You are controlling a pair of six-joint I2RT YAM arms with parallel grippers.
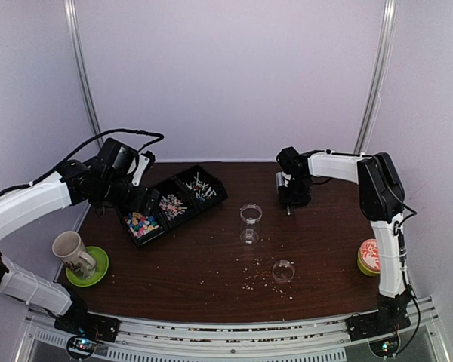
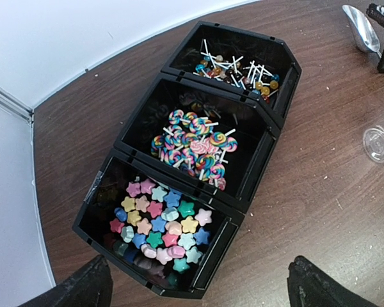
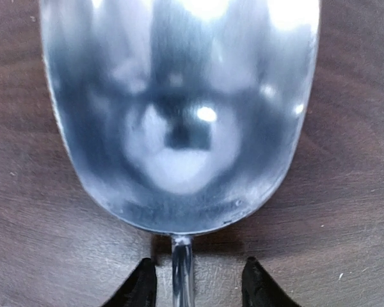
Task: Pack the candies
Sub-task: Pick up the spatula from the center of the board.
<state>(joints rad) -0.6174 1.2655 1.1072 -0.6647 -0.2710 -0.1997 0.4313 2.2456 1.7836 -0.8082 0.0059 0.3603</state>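
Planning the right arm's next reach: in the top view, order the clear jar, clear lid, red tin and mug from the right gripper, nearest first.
From the right gripper, closing on the scoop:
1. clear jar, table centre, to its left.
2. clear lid, toward the near edge.
3. red tin, right edge.
4. mug, far left, on the green saucer.

R wrist view: scoop (image 3: 179,115) is clipped at top and its handle runs off the bottom, and the right gripper (image 3: 198,279) doesn't clamp it yet. L wrist view: left gripper (image 2: 201,281) fingers cut off at bottom. Top view: candies (image 1: 170,205) and specks (image 1: 251,280) too small to ID.
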